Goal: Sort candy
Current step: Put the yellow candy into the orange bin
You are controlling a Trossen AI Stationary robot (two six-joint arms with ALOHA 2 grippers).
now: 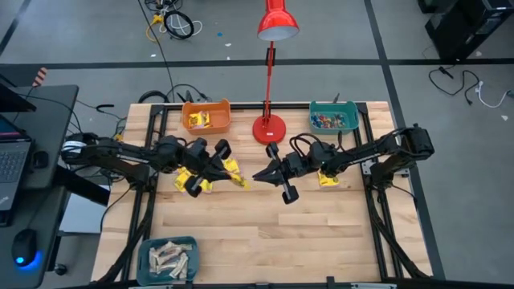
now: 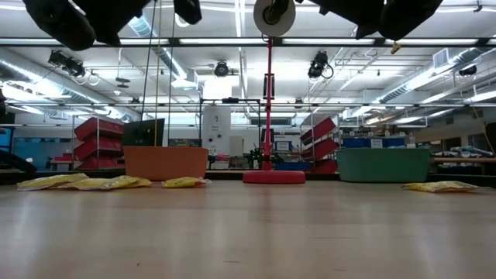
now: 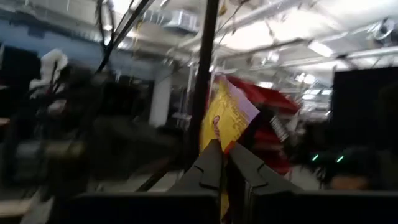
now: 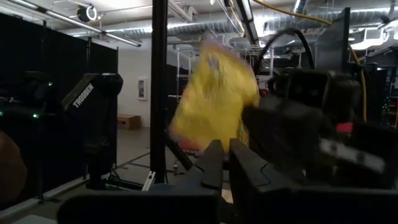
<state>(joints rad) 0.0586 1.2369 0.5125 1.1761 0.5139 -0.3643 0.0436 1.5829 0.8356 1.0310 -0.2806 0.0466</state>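
I see the left gripper [image 1: 229, 169] raised mid-worktop, fingers pinching a yellow packet [image 3: 225, 118] that sticks out past the tips. The right gripper [image 1: 261, 175] faces it, fingers pressed together, empty. More yellow packets [image 1: 186, 181] lie on the worktop [image 1: 265, 233] toward the left edge.

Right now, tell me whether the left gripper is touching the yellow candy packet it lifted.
Touching. The left wrist view shows the left gripper with its fingers closed on the yellow candy packet, which stands up from between them.
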